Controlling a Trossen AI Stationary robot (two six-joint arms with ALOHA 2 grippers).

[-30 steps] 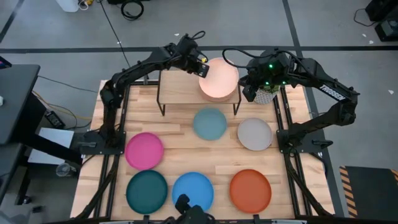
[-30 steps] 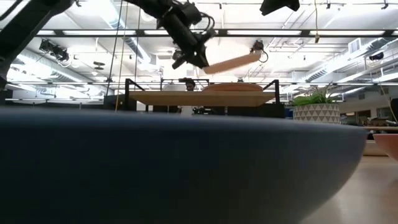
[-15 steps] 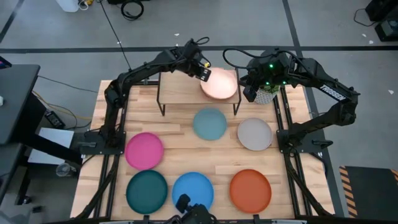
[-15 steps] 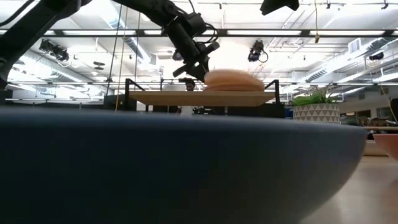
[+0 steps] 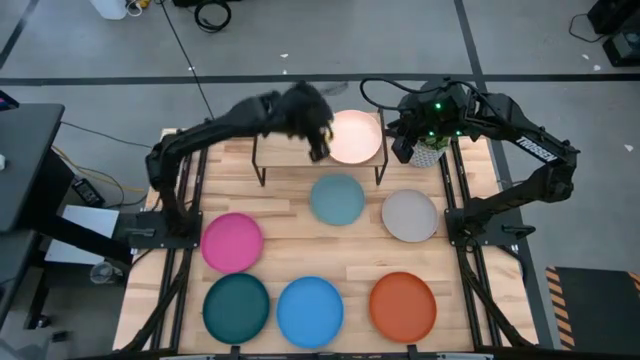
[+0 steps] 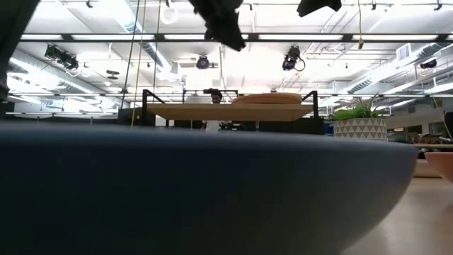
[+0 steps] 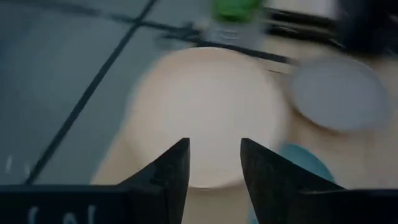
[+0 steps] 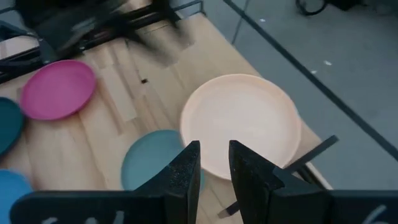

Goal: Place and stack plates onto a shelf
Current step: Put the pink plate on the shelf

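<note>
A pale peach plate [image 5: 354, 135] lies flat on the right half of the shelf [image 5: 290, 153], seen in the low view as a low mound [image 6: 272, 98] on the board. My left gripper [image 5: 316, 138] hovers open above the shelf just left of that plate [image 7: 205, 112], touching nothing. My right gripper [image 5: 404, 146] waits open past the shelf's right end, tilted toward the same plate [image 8: 242, 124]. On the table lie the pale blue [image 5: 337, 198], grey [image 5: 410, 215], magenta [image 5: 232, 242], dark teal [image 5: 236, 307], bright blue [image 5: 310, 310] and orange [image 5: 403, 305] plates.
A potted plant [image 5: 428, 155] stands at the table's far right corner, next to my right gripper. The shelf's left half is bare board. The bright blue plate's rim [image 6: 212, 191] fills the lower part of the low view.
My left gripper has lowered the tilted peach plate flat onto the shelf, onto a plate lying there. It has opened and let go, then risen and drawn back from it toward the table's near edge. The plate stays on the shelf.
</note>
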